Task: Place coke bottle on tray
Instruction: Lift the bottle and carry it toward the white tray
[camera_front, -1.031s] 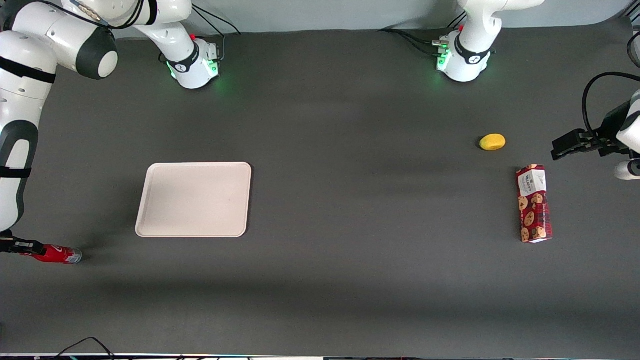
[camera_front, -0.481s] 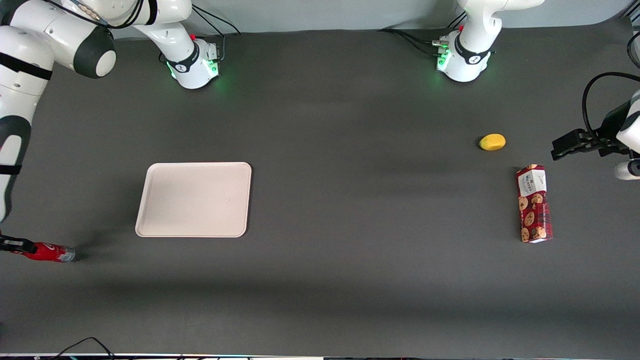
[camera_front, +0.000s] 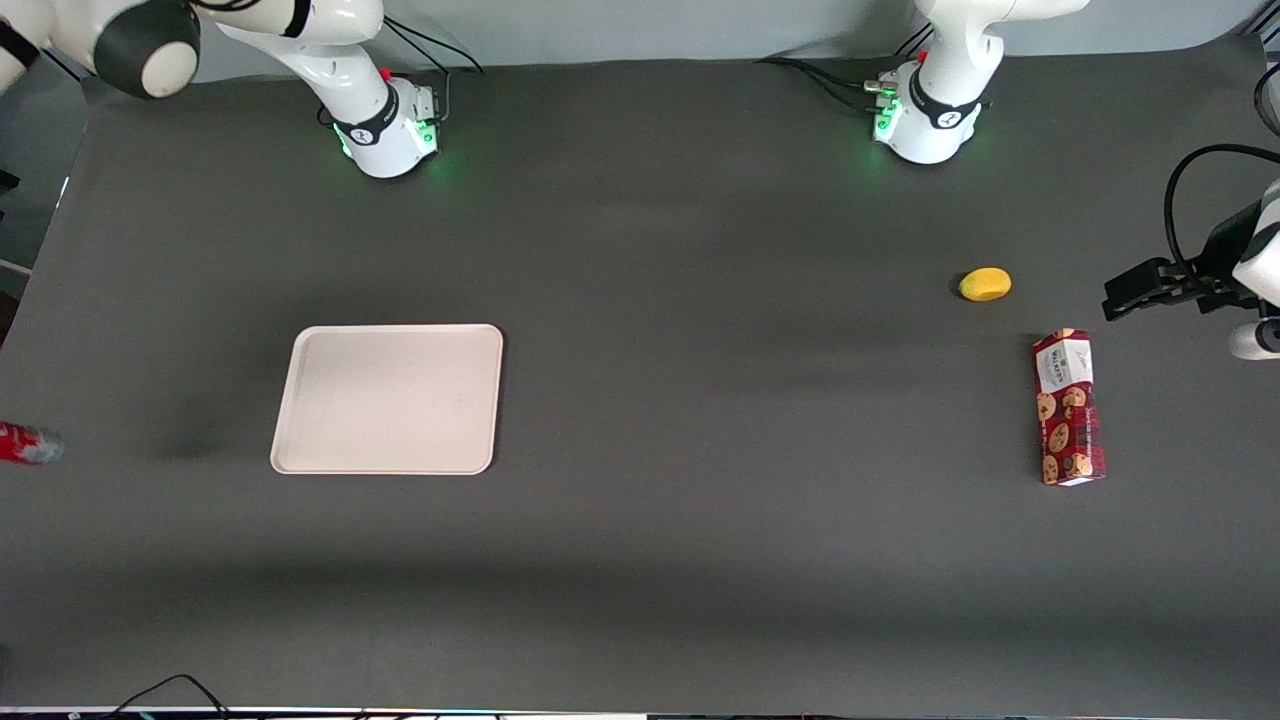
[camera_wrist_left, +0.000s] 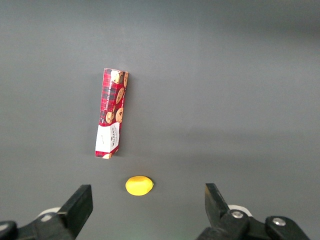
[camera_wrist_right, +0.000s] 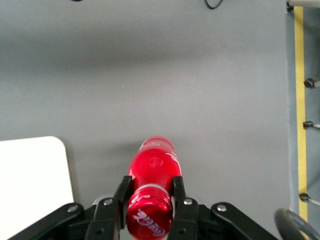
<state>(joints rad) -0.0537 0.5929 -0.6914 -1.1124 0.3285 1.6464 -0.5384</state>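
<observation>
1. At the working arm's end of the table, at the very edge of the front view, the coke bottle (camera_front: 28, 443) shows only as a red body with a silvery-grey base pointing toward the tray; the gripper itself is out of that view.
2. In the right wrist view the gripper (camera_wrist_right: 149, 200) has its two fingers (camera_wrist_right: 121, 192) closed against the bottle's neck just below the red cap, one on each side, with the bottle (camera_wrist_right: 152, 172) hanging from them above the dark table (camera_wrist_right: 165, 75).
3. A soft shadow lies on the table between the bottle and the tray in the front view, apart from the bottle.
4. Next comes the tray (camera_front: 387, 398), cream-beige with rounded corners and a low rim, lying flat and bare; the bottle is near it but apart, at about the same nearness to the front camera as the tray's nearer half. One rounded corner of it (camera_wrist_right: 35, 175) shows in the right wrist view, beside the bottle.
5. The middle of the table carries nothing but faint shadows.
6. Toward the parked arm's end lies a small yellow lemon (camera_front: 985, 284).
7. Just beside it, nearer the front camera, a red cookie box (camera_front: 1068, 407) lies flat on its long side, apart from the lemon.
</observation>
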